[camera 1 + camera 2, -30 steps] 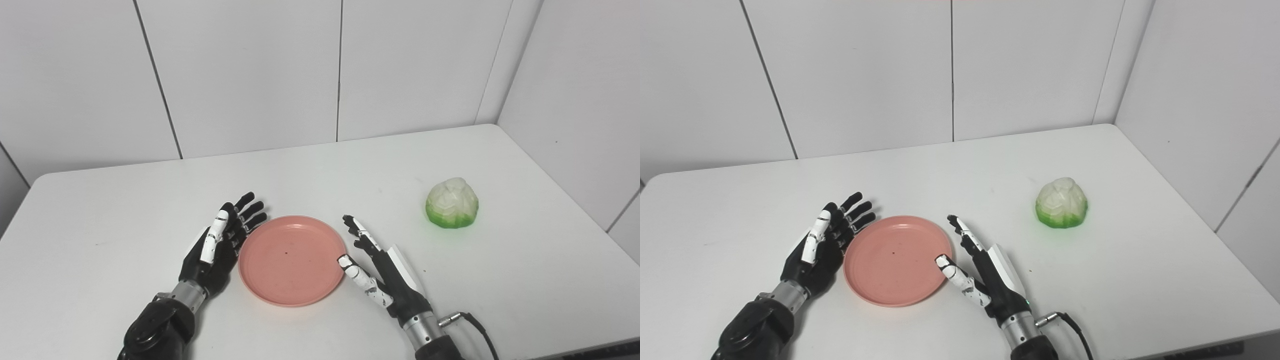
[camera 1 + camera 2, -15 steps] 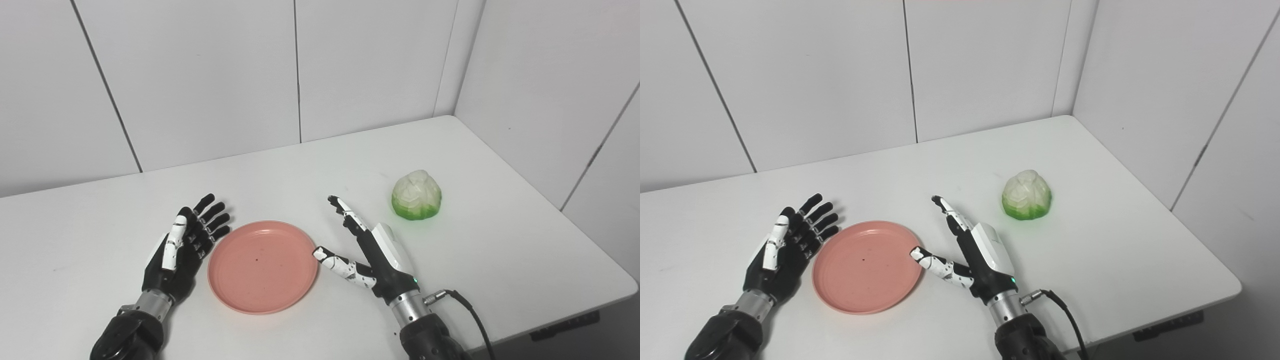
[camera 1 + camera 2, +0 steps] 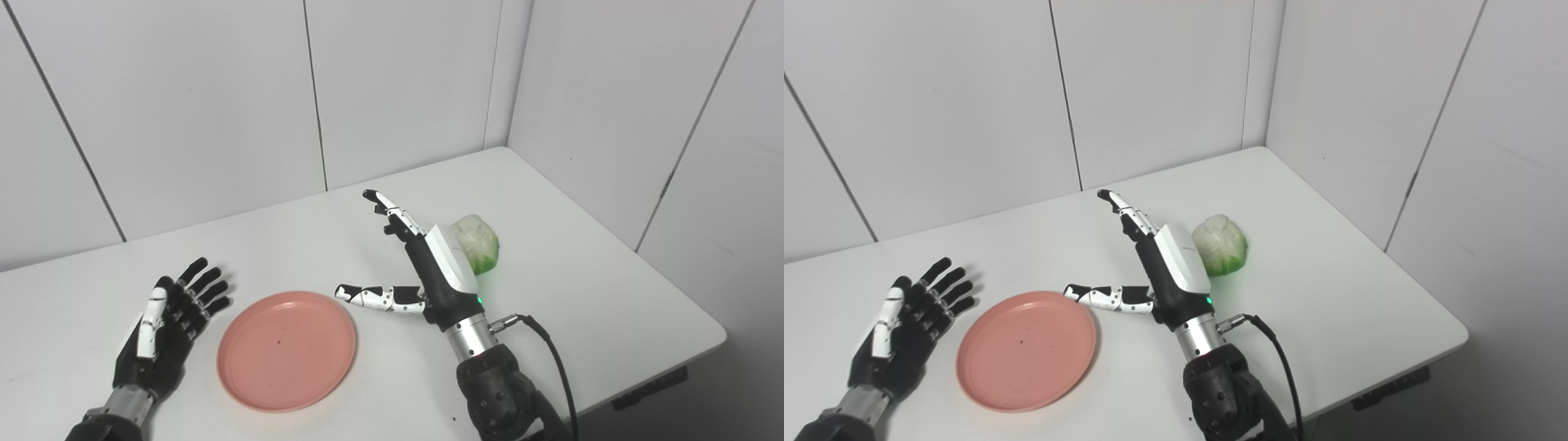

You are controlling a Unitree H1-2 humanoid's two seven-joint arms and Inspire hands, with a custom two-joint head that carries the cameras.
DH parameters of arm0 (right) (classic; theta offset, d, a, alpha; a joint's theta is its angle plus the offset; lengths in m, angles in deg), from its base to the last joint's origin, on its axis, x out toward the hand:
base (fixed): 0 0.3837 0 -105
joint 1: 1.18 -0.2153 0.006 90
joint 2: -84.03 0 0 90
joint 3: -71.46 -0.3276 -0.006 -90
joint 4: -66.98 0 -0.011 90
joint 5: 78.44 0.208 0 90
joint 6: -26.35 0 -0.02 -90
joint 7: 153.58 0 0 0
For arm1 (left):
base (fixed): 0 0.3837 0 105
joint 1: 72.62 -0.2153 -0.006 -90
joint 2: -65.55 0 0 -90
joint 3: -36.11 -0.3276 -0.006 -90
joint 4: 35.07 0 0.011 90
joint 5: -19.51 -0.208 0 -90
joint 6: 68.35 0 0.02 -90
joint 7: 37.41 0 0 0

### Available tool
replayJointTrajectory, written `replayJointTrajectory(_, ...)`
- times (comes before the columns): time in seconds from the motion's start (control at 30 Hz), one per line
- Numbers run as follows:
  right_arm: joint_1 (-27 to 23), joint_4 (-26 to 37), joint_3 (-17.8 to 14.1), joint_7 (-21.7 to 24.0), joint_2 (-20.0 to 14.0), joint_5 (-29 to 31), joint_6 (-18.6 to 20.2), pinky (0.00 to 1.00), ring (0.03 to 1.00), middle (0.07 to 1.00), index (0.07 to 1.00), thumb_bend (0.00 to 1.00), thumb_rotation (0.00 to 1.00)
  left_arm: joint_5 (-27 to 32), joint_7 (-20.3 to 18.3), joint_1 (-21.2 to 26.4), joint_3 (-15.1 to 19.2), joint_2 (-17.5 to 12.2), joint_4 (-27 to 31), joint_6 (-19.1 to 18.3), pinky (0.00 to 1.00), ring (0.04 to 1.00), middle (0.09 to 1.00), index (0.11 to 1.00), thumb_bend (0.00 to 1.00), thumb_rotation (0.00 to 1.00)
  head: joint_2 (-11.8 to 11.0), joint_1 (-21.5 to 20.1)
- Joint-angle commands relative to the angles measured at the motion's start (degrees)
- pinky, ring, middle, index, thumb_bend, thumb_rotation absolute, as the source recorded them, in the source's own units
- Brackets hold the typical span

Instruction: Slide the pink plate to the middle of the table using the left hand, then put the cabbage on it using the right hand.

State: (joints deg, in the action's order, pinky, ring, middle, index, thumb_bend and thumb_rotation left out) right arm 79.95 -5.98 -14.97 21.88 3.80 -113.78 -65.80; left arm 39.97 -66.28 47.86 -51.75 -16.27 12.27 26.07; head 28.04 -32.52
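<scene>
Pink plate [image 3: 286, 350]: I see it flat on the worktop [image 3: 569, 288], between my hands.
Cabbage [image 3: 1222, 244]: just behind my right hand.
Left hand [image 3: 164, 327]: spread, empty, beside the plate.
Right hand [image 3: 422, 269]: raised, fingers apart, holding nothing.

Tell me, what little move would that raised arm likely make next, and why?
Probably the right hand shifts a bit farther right and closes around the cabbage. That hand is open, fingers spread, just left of the cabbage, which sits untouched on the table. The pink plate lies empty near the open left hand, waiting.
</scene>
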Motion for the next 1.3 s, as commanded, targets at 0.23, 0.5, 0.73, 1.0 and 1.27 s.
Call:
replayJointTrajectory(0.23, -4.8, 5.3, -3.4, -1.2, -5.1, -5.3, -0.3, 0.82, 0.902, 0.955, 0.966, 1.00, 0.63, -1.6, -0.9, -4.2, 0.4, -1.3, -8.1, -0.4, 0.81, 0.839, 0.856, 0.845, 0.52, 0.99, -0.6, -0.8)
replayJointTrajectory(0.5, -7.4, 5.1, -8.0, 2.8, -10.1, -5.9, 4.7, 0.89, 0.970, 1.000, 1.000, 1.00, 0.70, -1.5, -1.8, -3.8, 0.6, -1.5, -9.2, 0.0, 0.81, 0.835, 0.853, 0.841, 0.52, 0.98, -0.3, -0.7)
replayJointTrajectory(0.73, -8.2, 2.7, -10.7, 3.8, -12.6, -4.7, 7.9, 0.87, 0.968, 1.000, 1.000, 1.00, 0.72, -1.4, -1.9, -4.2, 0.7, -1.4, -7.6, -0.8, 0.81, 0.839, 0.859, 0.850, 0.52, 0.98, 0.6, -0.4)
replayJointTrajectory(1.0, -7.8, -0.9, -12.3, 4.4, -14.6, -3.0, 11.2, 0.81, 0.942, 1.000, 1.000, 1.00, 0.72, -1.5, -1.3, -4.9, 0.7, -1.5, -5.2, -2.1, 0.82, 0.845, 0.864, 0.857, 0.51, 1.00, 1.7, -0.3)
replayJointTrajectory(1.27, -7.7, -3.8, -12.4, 4.9, -15.6, -2.1, 14.4, 0.80, 0.952, 1.000, 1.000, 1.00, 0.73, -1.5, -1.1, -5.4, 0.8, -1.6, -3.4, -3.4, 0.83, 0.846, 0.863, 0.855, 0.51, 1.00, 2.6, -0.1)
